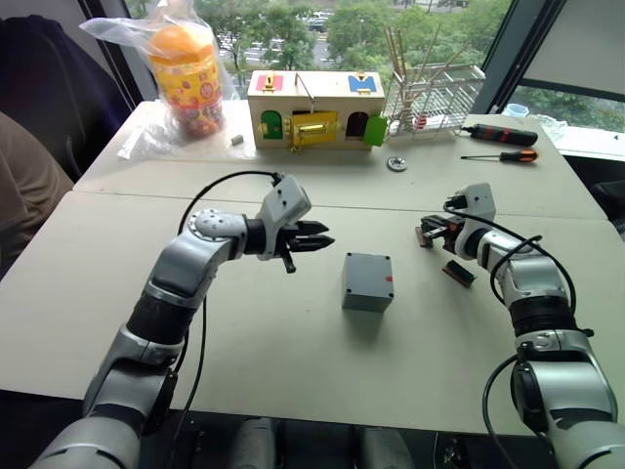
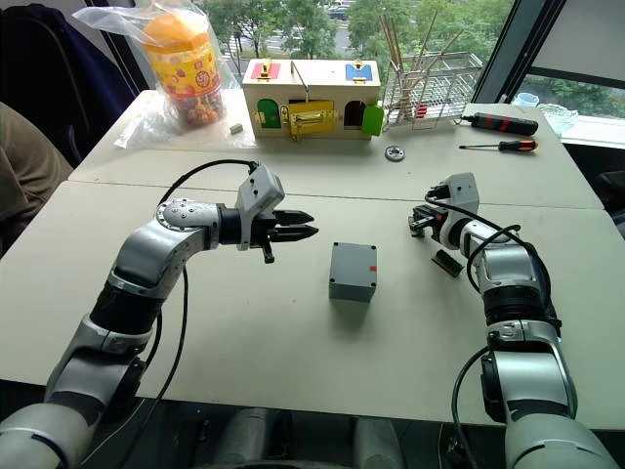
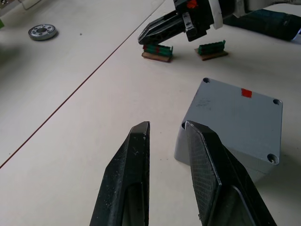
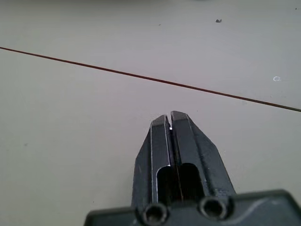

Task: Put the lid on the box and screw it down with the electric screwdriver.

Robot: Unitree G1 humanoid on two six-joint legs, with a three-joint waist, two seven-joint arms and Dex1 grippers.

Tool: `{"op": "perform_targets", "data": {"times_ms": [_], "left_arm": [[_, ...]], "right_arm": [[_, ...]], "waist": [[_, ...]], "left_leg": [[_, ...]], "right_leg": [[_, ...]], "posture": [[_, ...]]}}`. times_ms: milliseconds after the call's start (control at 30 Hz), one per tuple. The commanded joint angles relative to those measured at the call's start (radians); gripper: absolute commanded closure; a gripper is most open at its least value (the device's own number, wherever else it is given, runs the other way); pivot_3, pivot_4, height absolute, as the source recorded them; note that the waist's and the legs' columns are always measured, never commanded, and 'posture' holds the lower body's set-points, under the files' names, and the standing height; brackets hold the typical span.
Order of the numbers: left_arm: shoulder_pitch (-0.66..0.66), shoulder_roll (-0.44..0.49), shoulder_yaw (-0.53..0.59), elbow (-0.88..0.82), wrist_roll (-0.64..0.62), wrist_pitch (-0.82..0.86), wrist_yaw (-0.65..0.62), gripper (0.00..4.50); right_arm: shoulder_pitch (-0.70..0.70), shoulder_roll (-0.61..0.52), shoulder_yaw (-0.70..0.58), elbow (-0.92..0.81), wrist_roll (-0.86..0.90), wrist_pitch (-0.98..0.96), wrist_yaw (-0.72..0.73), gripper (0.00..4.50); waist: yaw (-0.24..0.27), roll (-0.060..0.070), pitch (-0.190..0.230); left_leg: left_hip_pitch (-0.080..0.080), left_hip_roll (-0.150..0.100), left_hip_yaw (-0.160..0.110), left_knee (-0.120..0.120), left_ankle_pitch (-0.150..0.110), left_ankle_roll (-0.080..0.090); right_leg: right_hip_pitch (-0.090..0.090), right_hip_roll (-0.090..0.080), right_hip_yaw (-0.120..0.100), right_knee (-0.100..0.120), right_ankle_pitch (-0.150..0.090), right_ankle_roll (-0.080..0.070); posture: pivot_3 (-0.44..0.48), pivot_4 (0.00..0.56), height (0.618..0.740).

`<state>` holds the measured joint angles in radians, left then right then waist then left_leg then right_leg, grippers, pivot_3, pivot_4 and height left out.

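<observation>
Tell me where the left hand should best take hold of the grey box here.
Probably across two opposite side walls of the grey box, coming from above: it sits upright and apart from other things, its flat sides free. The left hand, slightly open, would likely need to open wider first.

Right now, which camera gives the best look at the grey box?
The left wrist view: the grey box is close, with its top face, corner screw holes and red mark plain. Both eye views show it whole but small on the table, between the two grippers. The right wrist view gives bare tabletop past its own fingers.
</observation>
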<state>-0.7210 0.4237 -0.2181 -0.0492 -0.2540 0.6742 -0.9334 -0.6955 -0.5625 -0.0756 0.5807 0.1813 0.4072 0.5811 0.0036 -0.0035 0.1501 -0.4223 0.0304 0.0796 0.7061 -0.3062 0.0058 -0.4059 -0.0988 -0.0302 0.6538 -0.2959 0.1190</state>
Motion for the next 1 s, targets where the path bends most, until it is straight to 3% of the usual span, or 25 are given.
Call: {"op": "perform_targets", "data": {"times_ms": [33,600,767,867,1000], "left_arm": [[-0.007,0.000,0.008,-0.030,-0.017,-0.006,0.002,3.30],[-0.005,-0.006,0.001,-0.031,-0.034,-0.005,0.012,3.30],[0.009,0.018,-0.001,-0.060,-0.054,0.016,-0.022,3.30],[0.043,0.054,-0.009,-0.131,-0.094,0.051,-0.074,3.30],[0.065,0.079,-0.021,-0.189,-0.131,0.089,-0.103,3.30]], "right_arm": [[-0.010,0.005,-0.021,-0.015,0.008,-0.004,0.003,4.47],[0.012,-0.016,-0.080,-0.197,0.062,0.037,0.031,4.47],[0.123,-0.044,-0.107,-0.499,0.174,0.192,0.098,4.47],[0.263,-0.074,-0.125,-0.758,0.279,0.325,0.130,4.47],[0.369,-0.067,-0.147,-0.931,0.357,0.415,0.100,4.47]], "waist": [[0.000,0.000,0.000],[0.002,0.000,0.000],[0.005,0.000,0.000],[0.009,0.000,0.000],[0.008,0.000,0.000]], "left_leg": [[0.000,0.000,0.000,0.000,0.000,0.000],[0.000,0.000,0.000,0.000,0.000,0.000],[0.000,0.000,0.000,-0.001,0.000,0.000],[0.000,0.001,-0.001,-0.001,0.000,0.000],[0.000,0.001,-0.001,-0.001,0.000,0.000]], "right_leg": [[0.000,0.000,0.000,0.000,0.000,0.000],[0.000,0.000,0.000,0.000,0.000,0.000],[0.000,0.000,0.000,0.000,0.000,0.000],[0.000,0.000,0.000,0.000,0.000,0.000],[0.000,0.000,0.000,0.000,0.000,0.000]], "posture": [[0.000,0.150,0.708],[0.000,0.150,0.708],[0.000,0.150,0.708],[0.000,0.150,0.708],[0.000,0.150,0.708]]}}
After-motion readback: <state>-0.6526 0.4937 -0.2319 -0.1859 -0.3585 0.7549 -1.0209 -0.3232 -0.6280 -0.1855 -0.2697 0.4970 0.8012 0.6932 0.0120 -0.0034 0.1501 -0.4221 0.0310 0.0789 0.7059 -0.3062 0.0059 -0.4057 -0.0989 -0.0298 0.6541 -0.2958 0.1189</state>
